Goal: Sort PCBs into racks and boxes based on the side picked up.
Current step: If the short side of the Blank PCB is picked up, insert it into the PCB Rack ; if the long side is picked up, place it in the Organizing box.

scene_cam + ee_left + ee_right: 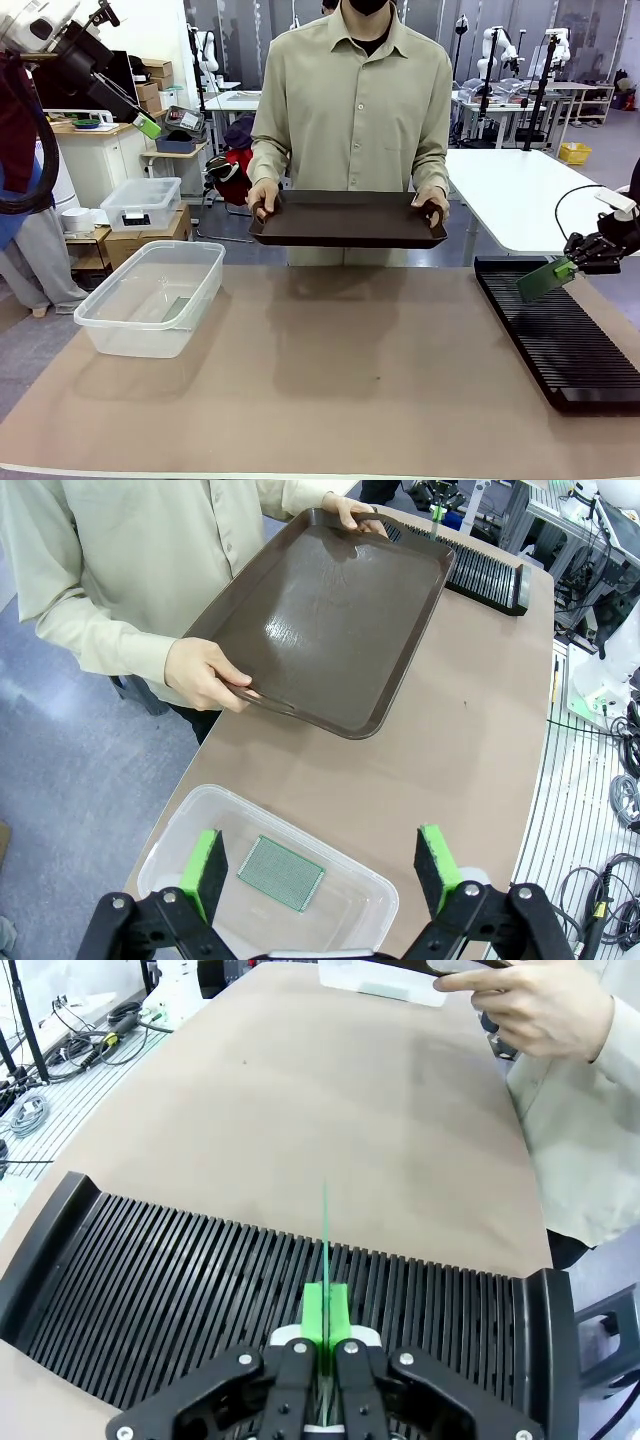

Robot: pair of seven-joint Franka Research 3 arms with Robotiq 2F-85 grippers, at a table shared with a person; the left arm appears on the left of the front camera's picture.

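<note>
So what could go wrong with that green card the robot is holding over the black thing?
The right gripper pinches the PCB by one edge only, over the rack. The slots are narrow, so if the board comes down a bit tilted it may hit a rib rather than slide in. It might also slip in the jaws. The person's tray is held over the table's far edge, so a wide swing could bump it.

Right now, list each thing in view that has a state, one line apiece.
Left end effector: open, holding nothing, above the tub.
Right end effector: shut on a PCB, over the rack.
Held PCB: edge-on, above the slots.
Other PCB: flat in the tub.
Tub: open-topped.
Rack: slots unfilled.
Tray: held by the person, bare.
</note>
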